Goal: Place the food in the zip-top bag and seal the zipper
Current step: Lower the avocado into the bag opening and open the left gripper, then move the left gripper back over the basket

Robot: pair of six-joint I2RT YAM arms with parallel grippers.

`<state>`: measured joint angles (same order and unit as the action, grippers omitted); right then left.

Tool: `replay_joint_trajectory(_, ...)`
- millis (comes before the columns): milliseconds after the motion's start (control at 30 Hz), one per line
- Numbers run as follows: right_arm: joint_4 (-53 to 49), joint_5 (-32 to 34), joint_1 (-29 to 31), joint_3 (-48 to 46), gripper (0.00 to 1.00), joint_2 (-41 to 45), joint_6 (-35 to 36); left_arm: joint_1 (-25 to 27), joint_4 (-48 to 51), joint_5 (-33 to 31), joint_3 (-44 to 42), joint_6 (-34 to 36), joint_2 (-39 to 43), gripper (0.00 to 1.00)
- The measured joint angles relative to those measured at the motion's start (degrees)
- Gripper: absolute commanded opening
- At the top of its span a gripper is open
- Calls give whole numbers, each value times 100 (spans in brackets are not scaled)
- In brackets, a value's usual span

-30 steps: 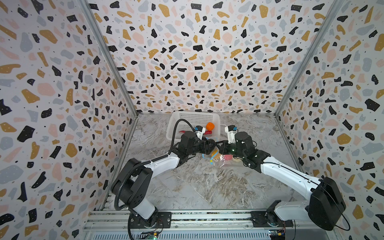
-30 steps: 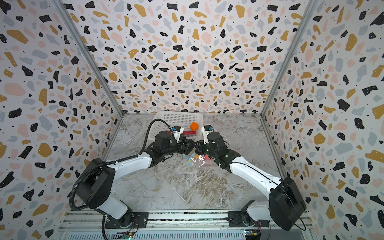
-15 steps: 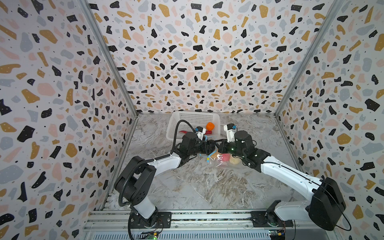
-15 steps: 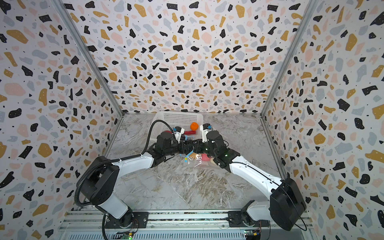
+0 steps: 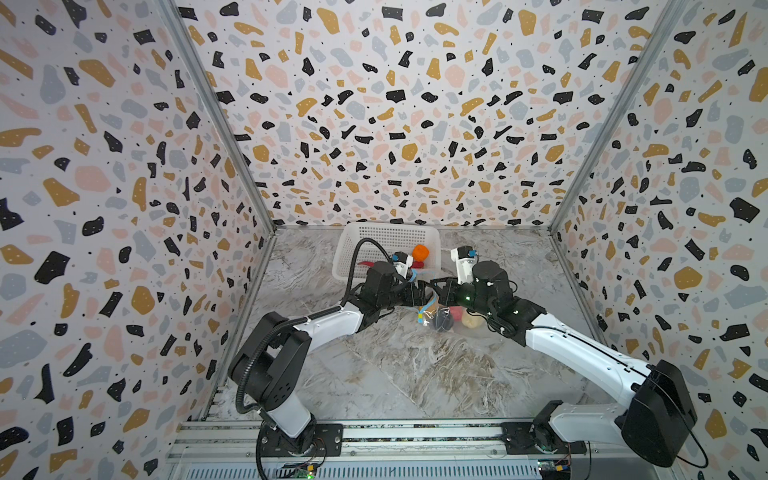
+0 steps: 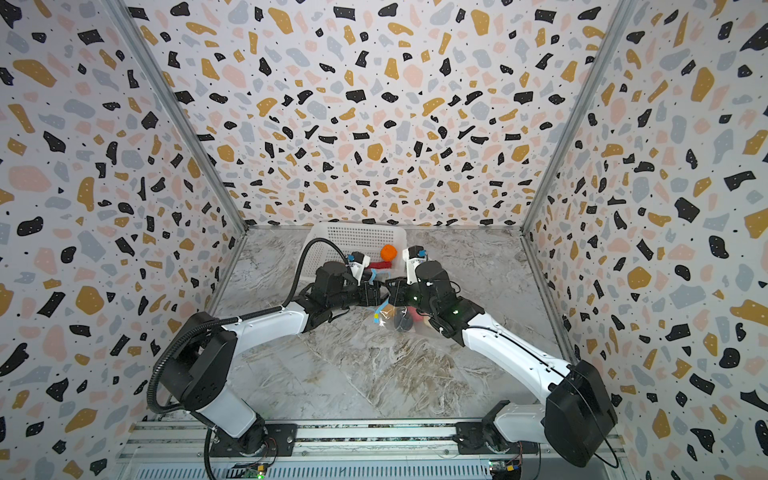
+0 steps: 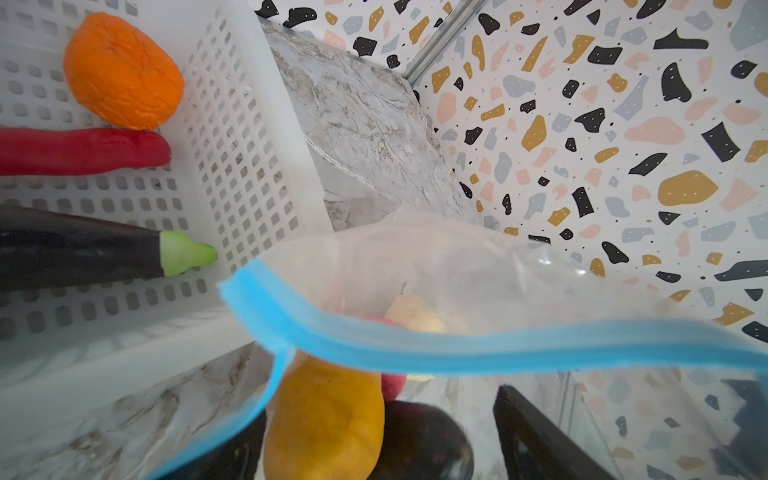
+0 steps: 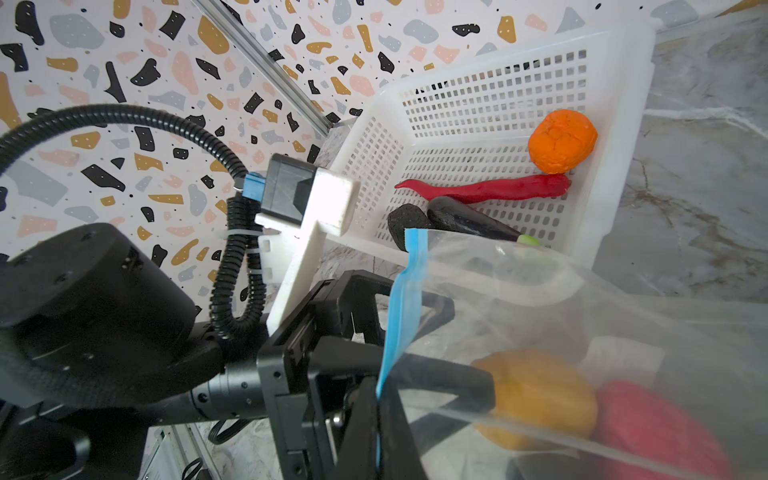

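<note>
Left jaws stand apart at the mouth of the zip-top bag [image 8: 582, 291], which rests on the worktop [image 5: 415, 374] just beside the basket [image 5: 386, 237]; my right jaws clamp its zipper [image 8: 405, 286]. Potato [image 7: 324, 419] and pink-red ball [image 8: 652, 419] are inside; orange [image 5: 420, 252], chili [image 8: 486, 191], eggplant [image 7: 79, 249] sit in the basket.

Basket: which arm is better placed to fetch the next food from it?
Probably left. The left gripper is open near the basket; the right gripper is shut on the zip-top bag rim, holding it up.
</note>
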<state>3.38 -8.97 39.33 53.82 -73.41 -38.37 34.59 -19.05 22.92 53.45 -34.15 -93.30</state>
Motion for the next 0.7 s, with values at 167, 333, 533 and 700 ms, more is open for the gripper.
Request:
replay_joint_trajectory(167,-2,26,-50,-11,0,15,-2,-2,391,-234,66,195,203,89)
replay_joint_trajectory(333,-7,74,-92,-144,0,195,-9,-2,813,-450,339,337,387,92)
replay_joint_trajectory(533,-9,109,-142,-234,0,337,-11,-7,1318,-717,750,501,575,94)
replay_joint_trajectory(700,-11,109,-146,-317,0,382,-11,-52,1790,-1021,1095,562,741,95)
